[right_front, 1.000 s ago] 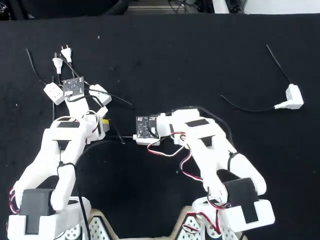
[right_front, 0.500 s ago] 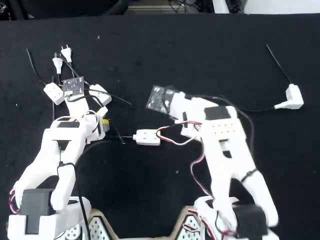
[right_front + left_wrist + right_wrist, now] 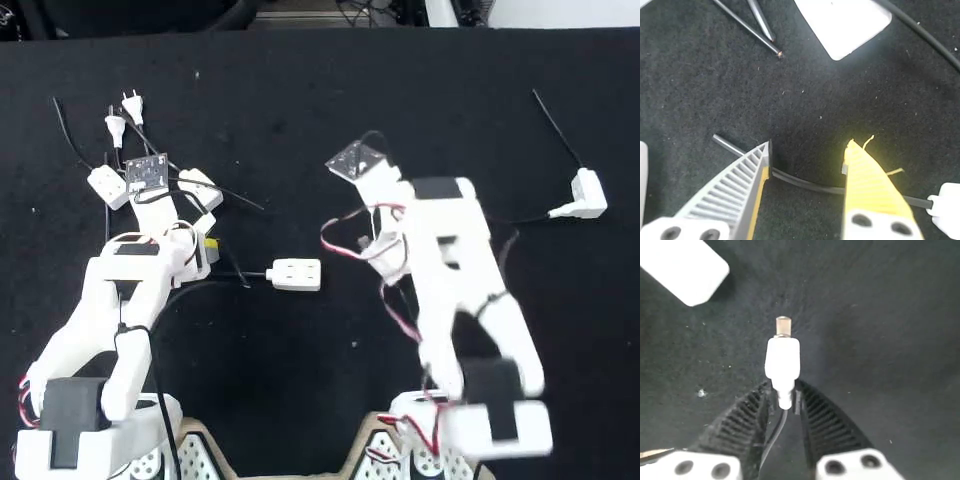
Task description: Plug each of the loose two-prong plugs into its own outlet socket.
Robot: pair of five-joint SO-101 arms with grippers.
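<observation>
My right gripper (image 3: 783,390) is shut on a white two-prong plug (image 3: 782,357), whose prongs point away from it and whose thin black cable runs back between the fingers. In the high view that arm (image 3: 440,240) is raised over the middle of the table, beyond and to the right of a white outlet socket (image 3: 296,273). My left gripper (image 3: 807,147) stands open low over the black mat, with a black cable (image 3: 805,182) lying across the gap. A white socket (image 3: 845,22) lies just ahead of it. Two loose plugs (image 3: 123,113) lie at the far left.
Two more white sockets (image 3: 105,186) (image 3: 200,187) flank the left arm's wrist amid tangled black cables. A white socket with a plug (image 3: 584,195) in it, each with its cable, lies at the far right. A white block (image 3: 685,270) lies on the mat beyond the held plug.
The right arm has lifted off the centre socket and swung up and to the right, farther back over the table. The socket stays on the mat. The left arm has not moved.
</observation>
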